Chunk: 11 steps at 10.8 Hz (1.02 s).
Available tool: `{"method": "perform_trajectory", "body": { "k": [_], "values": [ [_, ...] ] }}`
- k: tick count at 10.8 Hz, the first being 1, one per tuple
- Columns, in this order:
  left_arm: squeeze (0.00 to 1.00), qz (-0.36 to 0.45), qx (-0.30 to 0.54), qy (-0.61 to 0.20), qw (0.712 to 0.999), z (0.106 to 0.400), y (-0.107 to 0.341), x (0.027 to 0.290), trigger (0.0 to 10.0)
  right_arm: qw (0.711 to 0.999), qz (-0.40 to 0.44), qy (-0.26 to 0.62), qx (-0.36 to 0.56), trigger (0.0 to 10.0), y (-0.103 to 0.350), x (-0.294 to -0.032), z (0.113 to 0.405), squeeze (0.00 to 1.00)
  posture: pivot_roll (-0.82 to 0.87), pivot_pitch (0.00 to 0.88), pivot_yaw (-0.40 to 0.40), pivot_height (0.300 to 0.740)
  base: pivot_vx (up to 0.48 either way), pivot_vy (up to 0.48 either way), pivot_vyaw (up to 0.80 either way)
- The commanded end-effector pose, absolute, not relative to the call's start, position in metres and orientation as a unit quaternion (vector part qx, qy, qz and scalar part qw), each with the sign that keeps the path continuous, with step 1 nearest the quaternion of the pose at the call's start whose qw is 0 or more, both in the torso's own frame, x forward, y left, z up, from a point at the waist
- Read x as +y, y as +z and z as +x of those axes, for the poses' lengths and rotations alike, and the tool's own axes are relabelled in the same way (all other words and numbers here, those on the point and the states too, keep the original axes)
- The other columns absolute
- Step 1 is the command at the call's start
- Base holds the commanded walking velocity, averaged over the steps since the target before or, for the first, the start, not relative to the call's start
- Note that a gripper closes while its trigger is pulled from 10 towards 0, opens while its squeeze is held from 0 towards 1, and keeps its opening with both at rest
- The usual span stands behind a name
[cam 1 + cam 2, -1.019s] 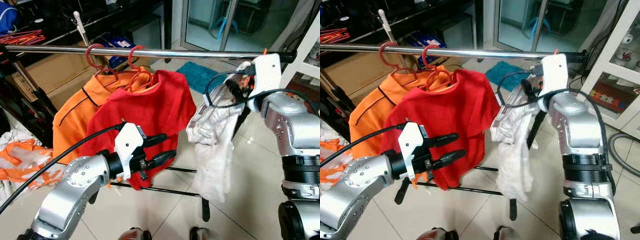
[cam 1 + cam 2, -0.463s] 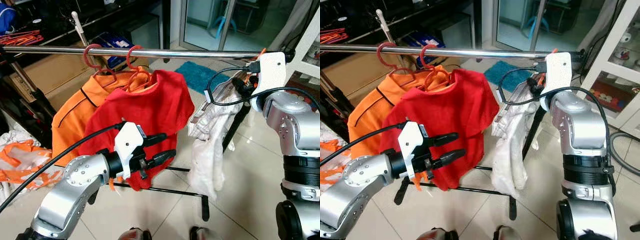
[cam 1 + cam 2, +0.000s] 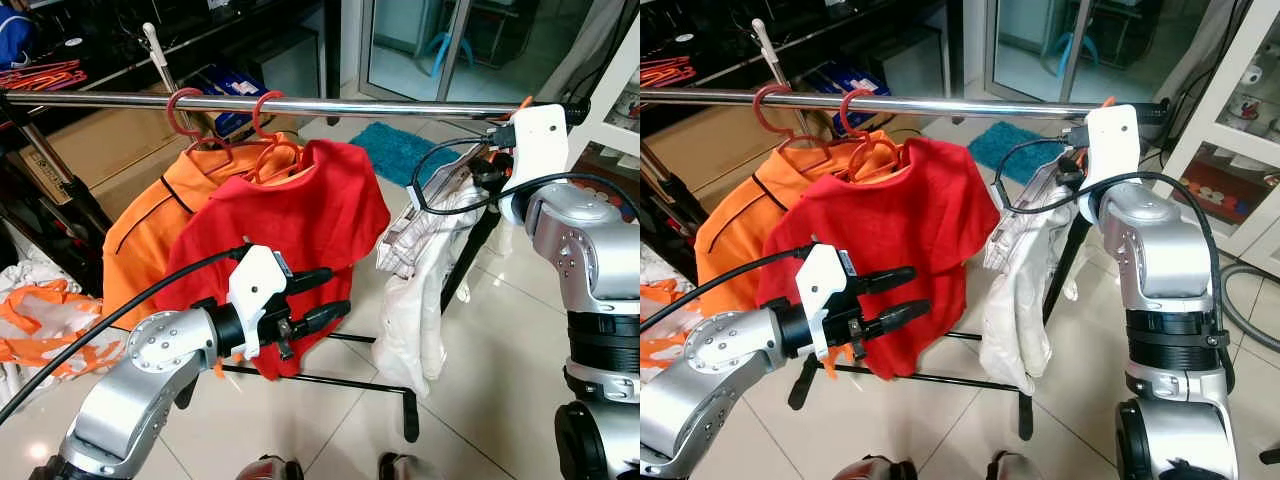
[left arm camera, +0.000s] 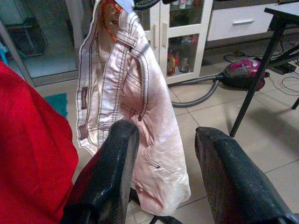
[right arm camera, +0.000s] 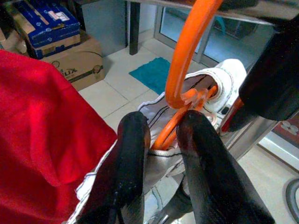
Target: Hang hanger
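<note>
A chrome rail (image 3: 300, 103) carries an orange shirt (image 3: 160, 220) and a red shirt (image 3: 290, 220) on red hangers (image 3: 268, 112). Near the rail's right end, my right gripper (image 5: 162, 123) is shut on the neck of an orange hanger (image 5: 187, 51). Its hook rises to the rail. A pale white garment (image 3: 420, 290) hangs from this hanger. My left gripper (image 3: 335, 292) is held open in front of the red shirt's lower edge, with nothing between its fingers (image 4: 124, 140).
The rack's black base bar (image 3: 330, 380) runs along the tiled floor below the clothes. A cardboard box (image 3: 100, 140) and dark shelves stand behind the rail. Orange clothes (image 3: 40, 320) lie at the left. A teal mat (image 3: 395, 150) and a white cabinet (image 3: 1230, 110) are beyond.
My right gripper has held the orange hanger nearly still near the rail's end. The white garment has swung in and now slants a little more to the left. The left arm has stayed put.
</note>
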<state>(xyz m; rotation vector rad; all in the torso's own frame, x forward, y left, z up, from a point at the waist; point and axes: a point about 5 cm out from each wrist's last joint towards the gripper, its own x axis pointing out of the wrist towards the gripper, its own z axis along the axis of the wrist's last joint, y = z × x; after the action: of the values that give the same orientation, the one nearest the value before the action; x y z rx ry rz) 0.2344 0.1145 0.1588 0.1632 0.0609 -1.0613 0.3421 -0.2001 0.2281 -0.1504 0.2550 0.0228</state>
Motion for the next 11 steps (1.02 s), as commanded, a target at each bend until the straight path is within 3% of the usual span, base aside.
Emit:
{"method": "perform_trajectory", "body": {
  "k": [1,7,8,9,10,11],
  "values": [
    [0.0,0.087,0.031,-0.51,0.855,0.2339,0.1596,0.1134,10.0,0.989,-0.072,0.013,0.13,0.0,0.2289,-0.1992,0.342,0.0,-0.05,0.111,0.091,0.74,0.0,0.0,0.0],
    [0.0,0.089,0.035,-0.512,0.854,0.2336,0.1597,0.1135,10.0,0.989,-0.059,0.012,0.136,0.0,0.2278,-0.1991,0.342,0.0,-0.05,0.114,0.092,0.74,0.0,0.0,0.0],
    [0.0,0.091,0.035,-0.513,0.853,0.2332,0.1597,0.1138,10.0,0.991,-0.057,0.018,0.116,6.5,0.2333,-0.1976,0.3423,0.0,-0.05,0.113,0.098,0.74,0.0,0.0,0.0],
    [0.0,0.092,0.036,-0.513,0.853,0.2332,0.1599,0.1138,10.0,0.992,-0.059,0.023,0.106,10.0,0.2363,-0.1968,0.3427,0.12,-0.05,0.115,0.095,0.74,0.0,0.0,0.0],
    [0.0,0.092,0.036,-0.512,0.853,0.2333,0.1601,0.1137,10.0,0.992,-0.057,0.024,0.106,10.0,0.2365,-0.1963,0.3433,1.0,-0.05,0.115,0.095,0.74,0.0,0.0,0.0],
    [0.0,0.092,0.037,-0.512,0.853,0.2328,0.1595,0.1142,10.0,0.992,-0.055,0.026,0.107,10.0,0.2359,-0.1943,0.3436,1.0,-0.05,0.11,0.097,0.74,0.0,0.0,0.0]
  ]
}}
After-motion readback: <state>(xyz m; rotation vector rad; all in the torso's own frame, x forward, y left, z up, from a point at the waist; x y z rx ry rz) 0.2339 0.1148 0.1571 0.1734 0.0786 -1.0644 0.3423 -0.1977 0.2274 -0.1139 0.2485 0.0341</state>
